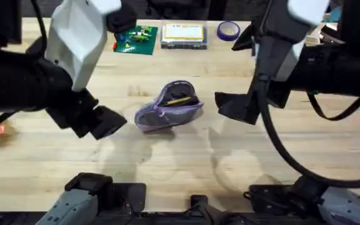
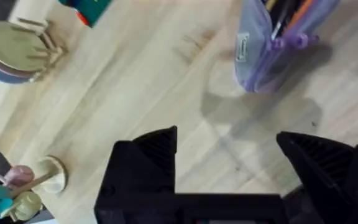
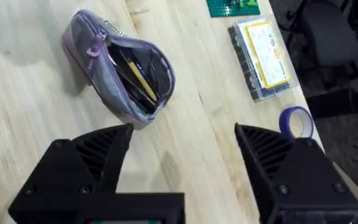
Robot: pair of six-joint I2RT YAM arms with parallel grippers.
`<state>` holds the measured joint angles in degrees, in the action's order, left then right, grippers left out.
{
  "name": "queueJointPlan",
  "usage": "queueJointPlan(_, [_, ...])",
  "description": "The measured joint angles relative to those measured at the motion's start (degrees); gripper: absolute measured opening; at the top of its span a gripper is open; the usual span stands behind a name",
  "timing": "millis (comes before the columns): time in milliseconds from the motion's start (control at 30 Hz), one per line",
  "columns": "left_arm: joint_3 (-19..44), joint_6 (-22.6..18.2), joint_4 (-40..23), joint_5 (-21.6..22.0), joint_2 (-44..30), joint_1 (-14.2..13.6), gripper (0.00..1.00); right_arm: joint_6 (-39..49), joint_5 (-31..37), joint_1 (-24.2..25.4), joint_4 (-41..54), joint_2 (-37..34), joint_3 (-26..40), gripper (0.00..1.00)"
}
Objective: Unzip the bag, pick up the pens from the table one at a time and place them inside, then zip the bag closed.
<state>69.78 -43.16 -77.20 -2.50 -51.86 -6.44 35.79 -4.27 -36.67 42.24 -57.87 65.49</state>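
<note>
Overhead showed the bag (image 1: 169, 106) lying mid-surface (image 1: 230, 156) between your two arms, its mouth gaping with several pens (image 1: 180, 100) already inside, while the left end effector (image 1: 102, 122) and the right end effector (image 1: 233, 107) hovered on either side, both spread wide and grasping nothing. Your risk was in the zipping: the pouch was soft and unanchored, so if you pulled the zipper tab (image 3: 94, 50) without the other arm pinning the far end, the bag would likely slide or crumple, and the pens could tip out or foul the zipper track.
</note>
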Motion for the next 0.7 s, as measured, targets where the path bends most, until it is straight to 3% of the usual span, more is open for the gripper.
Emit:
queueJointPlan(267, [0.00,-0.32,0.06,-0.55,0.00,0.00,0.993,0.00,-1.46,0.00,-0.06,-0.47,0.00,0.998])
queueJointPlan(500, [-0.06,-9.14,0.51,-3.12,0.00,0.66,0.993,-0.02,-7.00,-0.02,-0.09,-4.48,0.00,0.998])
queueJointPlan(667, [-0.17,-14.15,0.51,-4.61,-0.74,5.66,0.993,-0.26,-8.73,-0.54,-0.16,-6.89,0.00,0.998])
queueJointPlan(700, [-0.17,-17.44,0.52,-7.17,-2.47,9.86,0.993,-1.13,-9.09,-1.39,-1.29,-7.46,0.00,0.998])
